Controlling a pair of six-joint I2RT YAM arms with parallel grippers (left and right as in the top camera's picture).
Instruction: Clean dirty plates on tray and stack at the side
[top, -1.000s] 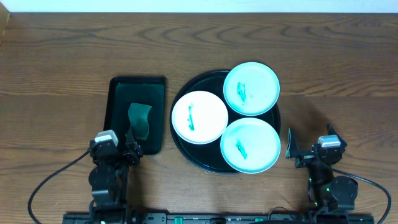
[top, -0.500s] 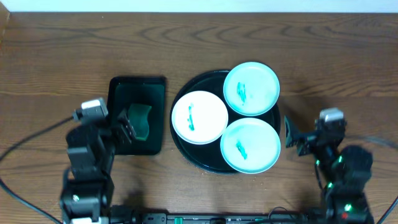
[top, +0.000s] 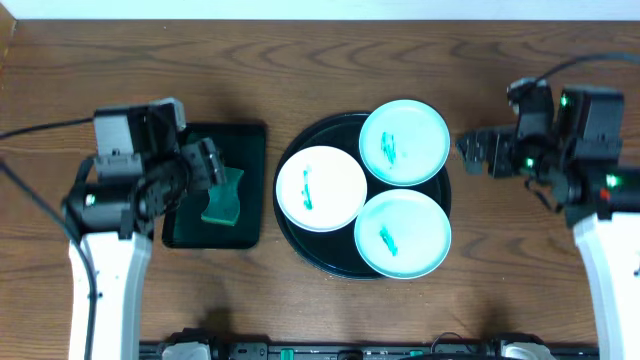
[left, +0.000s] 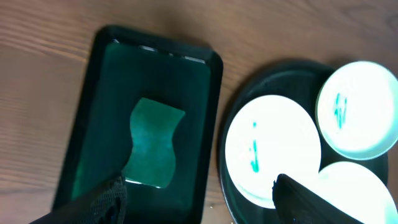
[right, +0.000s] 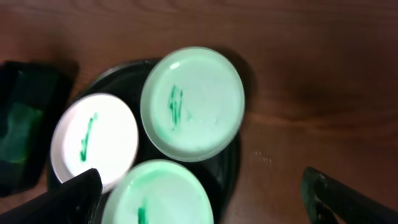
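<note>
evidently the step in hand is fetching the sponge (left: 152, 143), which lies flat in the small rectangular tray (left: 155, 68) left of the round black tray (top: 322, 252). the left tool (left: 198, 185) hovers above it with its jaws spread wide, gripping nothing. a good grasp would come straight down, centred over the sponge's narrow waist, pinching across that waist and lifting clear of the rim before swinging right. the white plate (top: 320, 188) sits nearest, on the tray's left side; the far mint plate (top: 404, 142) and the near mint plate (top: 402, 233) lie to its right, all three smeared teal. the right tool (right: 200, 180), also spread and empty, hangs over the tabletop (top: 520, 80) right of the tray, well placed to steady a plate during wiping.
</note>
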